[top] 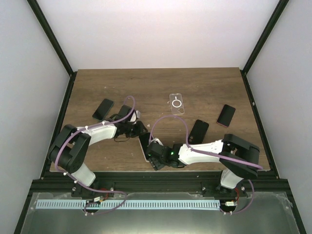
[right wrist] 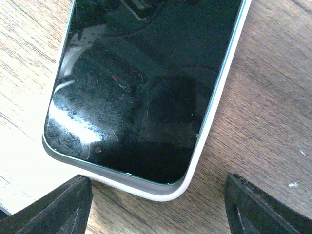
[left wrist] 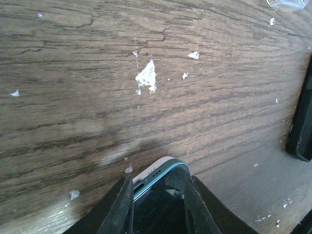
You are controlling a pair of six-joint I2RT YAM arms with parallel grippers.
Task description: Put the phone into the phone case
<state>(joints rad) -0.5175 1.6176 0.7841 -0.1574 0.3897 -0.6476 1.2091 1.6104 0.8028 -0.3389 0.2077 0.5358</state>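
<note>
The phone [left wrist: 163, 195] has a black screen and a teal rim and lies in a white case [left wrist: 151, 169] on the wooden table. My left gripper [left wrist: 158, 207] is part open at one end of the phone; in the top view it is at the table's middle left [top: 138, 129]. My right gripper [right wrist: 161, 207] is open, with its fingers apart just past the other end of the phone [right wrist: 141, 97]. There the white case [right wrist: 214, 122] wraps the corner, and a strip of the phone's rim shows along the end. In the top view the phone [top: 144, 146] lies between the two grippers, with the right gripper [top: 154, 157] below it.
A clear case with a ring [top: 177, 103] lies at the far middle. A black phone [top: 103, 108] lies at the far left, a dark one [top: 198, 131] at the middle right, and another [top: 226, 115] further right. A black object [left wrist: 303, 122] is at the left wrist view's right edge.
</note>
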